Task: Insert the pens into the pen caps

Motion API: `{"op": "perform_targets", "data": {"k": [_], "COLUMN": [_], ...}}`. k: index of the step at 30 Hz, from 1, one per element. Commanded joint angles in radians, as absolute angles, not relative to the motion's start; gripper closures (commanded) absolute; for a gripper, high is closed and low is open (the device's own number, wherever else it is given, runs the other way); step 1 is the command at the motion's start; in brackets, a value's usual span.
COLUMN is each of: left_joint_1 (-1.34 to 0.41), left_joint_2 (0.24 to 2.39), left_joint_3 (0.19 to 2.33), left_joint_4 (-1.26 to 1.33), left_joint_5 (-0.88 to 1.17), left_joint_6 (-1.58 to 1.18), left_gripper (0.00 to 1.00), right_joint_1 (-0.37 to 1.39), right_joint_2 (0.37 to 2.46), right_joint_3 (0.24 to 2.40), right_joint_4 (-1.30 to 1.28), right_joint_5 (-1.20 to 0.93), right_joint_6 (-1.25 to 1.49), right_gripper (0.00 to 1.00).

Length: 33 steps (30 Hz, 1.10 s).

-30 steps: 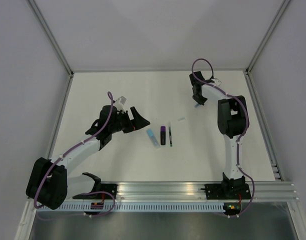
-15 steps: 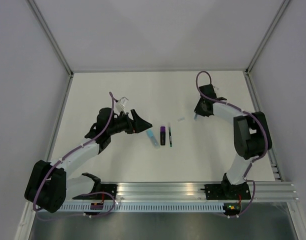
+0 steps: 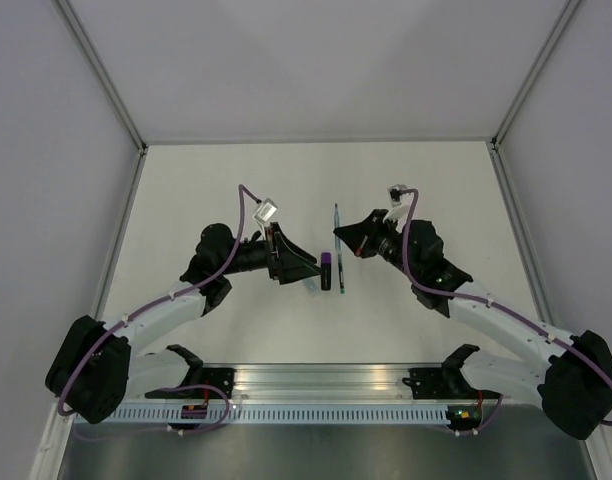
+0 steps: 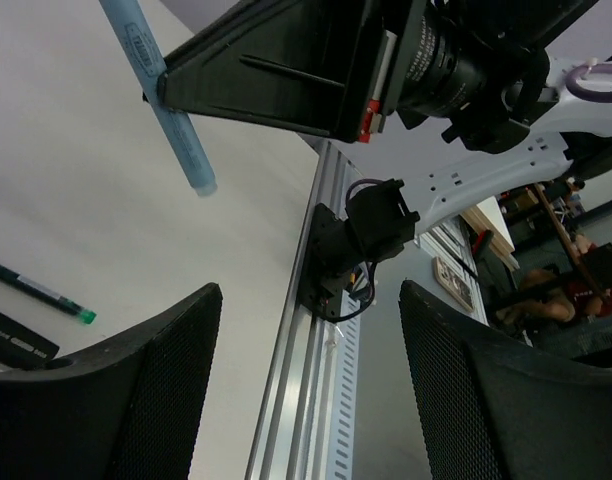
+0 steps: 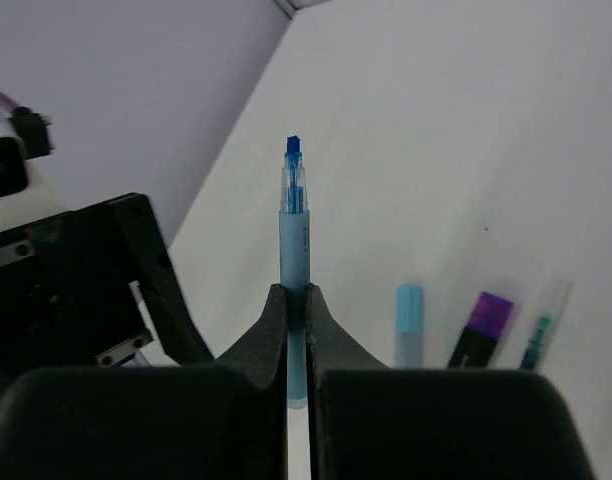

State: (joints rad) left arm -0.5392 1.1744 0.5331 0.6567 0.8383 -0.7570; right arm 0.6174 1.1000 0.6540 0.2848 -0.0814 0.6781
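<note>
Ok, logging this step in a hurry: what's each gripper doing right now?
Left gripper: open, nothing between its fingers.
Right gripper: closed on the thin blue pen.

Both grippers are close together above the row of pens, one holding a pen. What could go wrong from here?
1. The right gripper pinches the thin blue pen with much of it sticking out past the fingertips; a push on the tip may pivot it.
2. The left gripper is open and empty, close to the right one; they may collide.
3. Both are high above the purple marker and thin dark pen, which could get knocked if either gripper comes down.
</note>
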Motion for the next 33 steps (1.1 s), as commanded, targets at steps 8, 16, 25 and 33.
{"op": "perform_targets", "data": {"k": [8, 16, 25, 33], "left_joint_1": [-0.604, -0.611, -0.611, -0.614], "left_joint_2": [1.111, 1.039, 0.999, 1.019], "left_joint_3": [0.519, 0.485, 0.477, 0.486], "left_joint_4": [0.758, 0.781, 0.776, 0.793], "left_joint_5": [0.833, 0.793, 0.787, 0.822], "left_joint_6": [-0.750, -0.735, -0.727, -0.738], "left_gripper": [0.23, 0.26, 0.44, 0.55], "right_joint_1": [0.867, 0.972, 1.020, 1.040], "right_joint_2": [0.985, 0.979, 0.989, 1.009], "right_joint_3": [0.539, 0.502, 0.476, 0.482], "right_joint_4": [0.629, 0.704, 0.772, 0.810], "right_joint_5": [0.060, 0.130, 0.169, 0.179], "right_joint_6": [0.735, 0.730, 0.729, 0.730], "right_gripper": [1.00, 1.00, 1.00, 1.00]}}
